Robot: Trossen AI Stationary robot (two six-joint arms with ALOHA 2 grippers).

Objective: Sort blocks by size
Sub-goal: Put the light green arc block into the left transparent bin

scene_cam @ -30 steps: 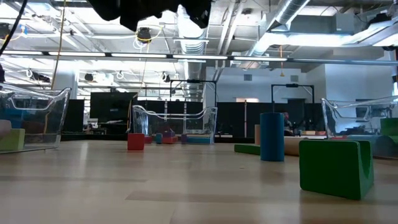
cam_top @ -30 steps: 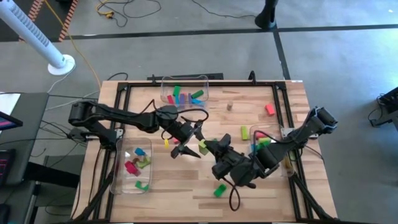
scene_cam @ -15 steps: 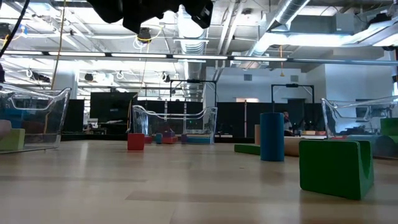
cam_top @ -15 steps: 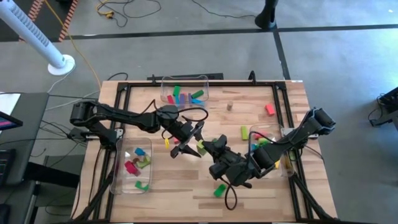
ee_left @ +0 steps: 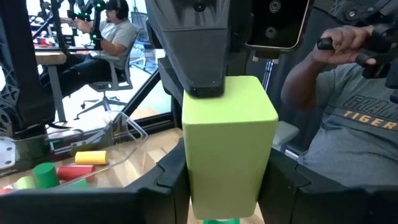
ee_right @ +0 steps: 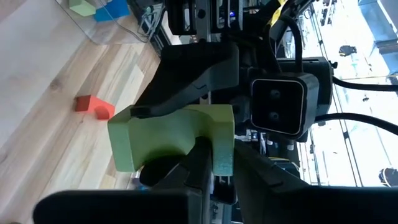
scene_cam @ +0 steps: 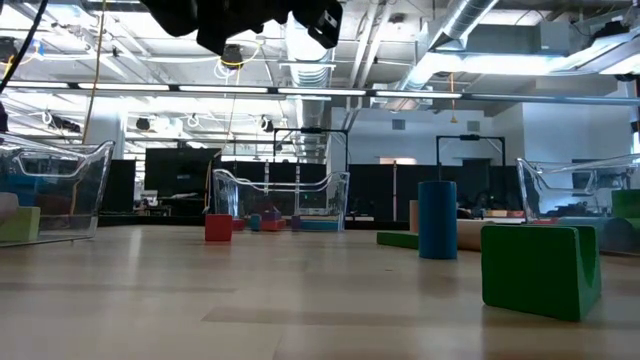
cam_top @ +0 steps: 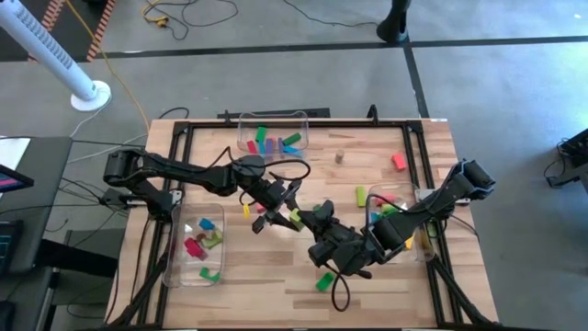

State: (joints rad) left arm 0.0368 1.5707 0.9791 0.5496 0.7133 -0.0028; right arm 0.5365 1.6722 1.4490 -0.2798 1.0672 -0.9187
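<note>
A light green block [ee_left: 229,144] hangs above the middle of the desk [cam_top: 367,285], caught between two hands at once. In the left wrist view it sits upright between the left hand [cam_top: 276,214]'s two dark fingers [ee_left: 173,174], which stand against its two side faces, while a finger of the right hand [cam_top: 308,221] presses on its top. In the right wrist view the same block [ee_right: 171,137], with an arched cut-out, is pinched by the right hand's nearly closed fingers [ee_right: 199,163]. So the right hand is clamped on the block and the left hand is drawn in around it; whether the left grip is firm yet I cannot tell.

This looks like a hand-over from right to left. To do it well, the left fingers should seat flat on the two faces before the right hand lets go, and the right should draw straight back so it does not twist the block.

Other blocks lie apart: a green one [cam_top: 323,281] near the front edge, a red one [cam_top: 399,162] toward the far right. Clear bins stand at the far edge [cam_top: 272,119], the left [cam_top: 176,272] and the right [cam_top: 375,195].

Beyond the desk a person's grey shirt [ee_left: 360,124] bears lettering; "TIGER" is readable, the rest is cut off.
</note>
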